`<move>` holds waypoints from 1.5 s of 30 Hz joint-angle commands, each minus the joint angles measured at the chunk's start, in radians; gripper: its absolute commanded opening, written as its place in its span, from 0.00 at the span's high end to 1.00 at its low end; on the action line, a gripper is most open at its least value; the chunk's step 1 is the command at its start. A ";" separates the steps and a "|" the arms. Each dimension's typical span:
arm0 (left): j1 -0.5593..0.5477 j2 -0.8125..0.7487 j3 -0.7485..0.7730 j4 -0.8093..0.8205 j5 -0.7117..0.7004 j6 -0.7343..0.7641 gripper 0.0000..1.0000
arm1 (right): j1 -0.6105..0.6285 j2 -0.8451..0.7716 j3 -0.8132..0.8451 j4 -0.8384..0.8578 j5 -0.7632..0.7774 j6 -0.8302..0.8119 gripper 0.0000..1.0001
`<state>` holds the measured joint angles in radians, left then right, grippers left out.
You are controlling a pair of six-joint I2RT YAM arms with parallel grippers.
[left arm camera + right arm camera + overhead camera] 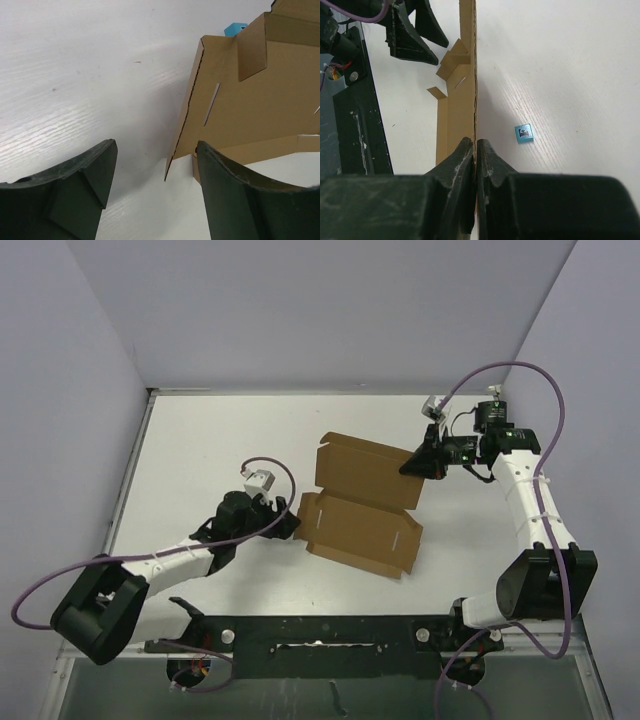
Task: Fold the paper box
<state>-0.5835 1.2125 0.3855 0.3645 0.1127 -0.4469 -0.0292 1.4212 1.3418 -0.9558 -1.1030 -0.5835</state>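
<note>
The paper box (pixel 362 502) is a brown die-cut cardboard sheet in the middle of the table, its far panel raised upright. My right gripper (pixel 416 466) is shut on the raised panel's right edge; in the right wrist view the fingers (pixel 475 150) pinch the thin cardboard edge (pixel 468 75). My left gripper (pixel 287 527) is open and empty just left of the sheet's near left corner. In the left wrist view its two fingers (pixel 102 165) stand wide apart, with the cardboard (pixel 250 100) ahead to the right and a flap corner between them, untouched.
A tiny blue cube (pixel 524 133) lies on the white table behind the raised panel; its top peeks over the cardboard in the left wrist view (pixel 235 28). Grey walls enclose the table (pixel 230 440) on three sides. A black mounting rail (pixel 320 635) runs along the near edge.
</note>
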 commanded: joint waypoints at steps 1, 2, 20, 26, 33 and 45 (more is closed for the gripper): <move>0.010 0.082 0.089 0.168 0.104 -0.026 0.39 | 0.013 -0.022 0.039 0.001 -0.043 -0.033 1.00; 0.011 0.098 0.095 0.177 0.108 -0.028 0.41 | 0.014 -0.021 0.039 0.002 -0.043 -0.032 1.00; -0.005 0.146 0.082 0.516 0.021 0.341 1.00 | 0.039 -0.020 0.161 -0.001 -0.062 -0.177 1.00; -0.035 0.288 -0.015 0.834 -0.009 0.438 1.00 | 0.047 -0.025 0.023 -0.009 -0.086 -0.268 1.00; -0.102 0.484 -0.106 1.146 -0.080 0.506 1.00 | 0.057 -0.031 -0.064 -0.009 -0.066 -0.272 1.00; -0.114 0.475 -0.153 1.146 -0.039 0.529 1.00 | 0.059 0.027 -0.085 -0.042 -0.074 -0.108 1.00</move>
<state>-0.6819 1.6890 0.2432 1.3991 0.0166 0.0586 0.0139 1.4113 1.2587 -0.9520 -1.1877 -0.7536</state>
